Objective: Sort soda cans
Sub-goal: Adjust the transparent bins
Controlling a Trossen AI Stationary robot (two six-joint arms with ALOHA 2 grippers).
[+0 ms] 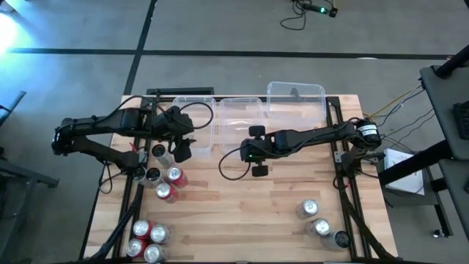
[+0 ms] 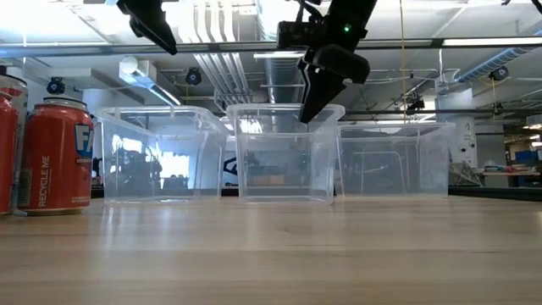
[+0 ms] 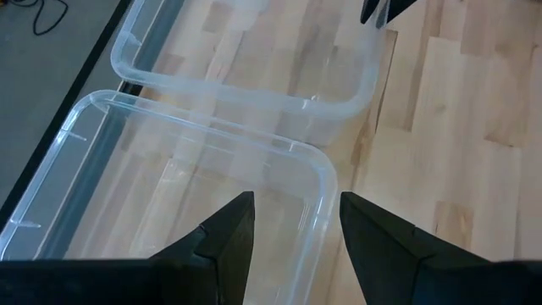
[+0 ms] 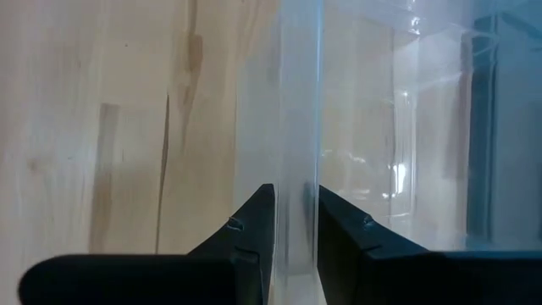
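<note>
The right gripper [image 4: 295, 222] pinches the middle bin's [image 1: 236, 110] near wall, jaws nearly closed. The left gripper [image 3: 295, 222] hangs open above the left bin [image 3: 169, 161], holding nothing.

A dozen-odd soda cans stand upright on the bench in three clusters, none held; a group of five sits just beside the left tool [image 1: 183, 143], towards the bench's front: three silver or dark, two red [image 1: 174, 176]; four more cans, two red and two silver, crowd the front corner, well apart from that tool; well away from the right tool [image 1: 258, 150], two silver cans [image 1: 308, 209] and a dark one [image 1: 341, 238] stand near the opposite front corner.
</note>
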